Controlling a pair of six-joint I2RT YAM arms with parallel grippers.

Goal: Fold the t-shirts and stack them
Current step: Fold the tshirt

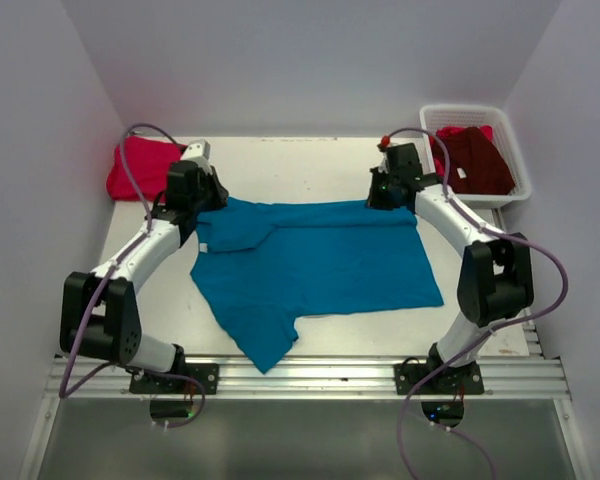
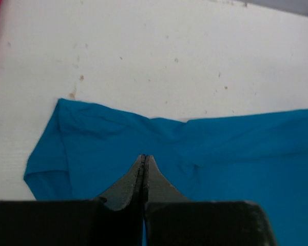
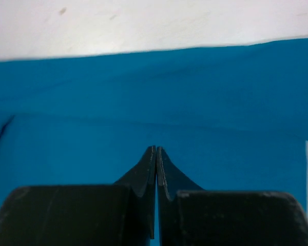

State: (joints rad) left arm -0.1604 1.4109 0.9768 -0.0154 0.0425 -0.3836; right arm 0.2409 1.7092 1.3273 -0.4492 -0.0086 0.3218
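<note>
The teal-blue t-shirt (image 1: pixel 320 265) lies spread on the white table, its far edge folded over and one sleeve pointing to the near edge. It fills the lower part of the left wrist view (image 2: pixel 220 154) and most of the right wrist view (image 3: pixel 154 102). My left gripper (image 1: pixel 204 206) is over the shirt's far left corner, jaws shut, no cloth seen between them (image 2: pixel 144 157). My right gripper (image 1: pixel 385 196) is over the far right corner, jaws shut, nothing seen in them (image 3: pixel 156 148). The pinkish-red t-shirt (image 1: pixel 140 170) lies folded at the far left. The dark maroon t-shirt (image 1: pixel 475 160) sits in the basket.
A white mesh basket (image 1: pixel 521 172) stands at the far right corner. White walls close in the table on the left, back and right. A metal rail (image 1: pixel 310 375) runs along the near edge by the arm bases.
</note>
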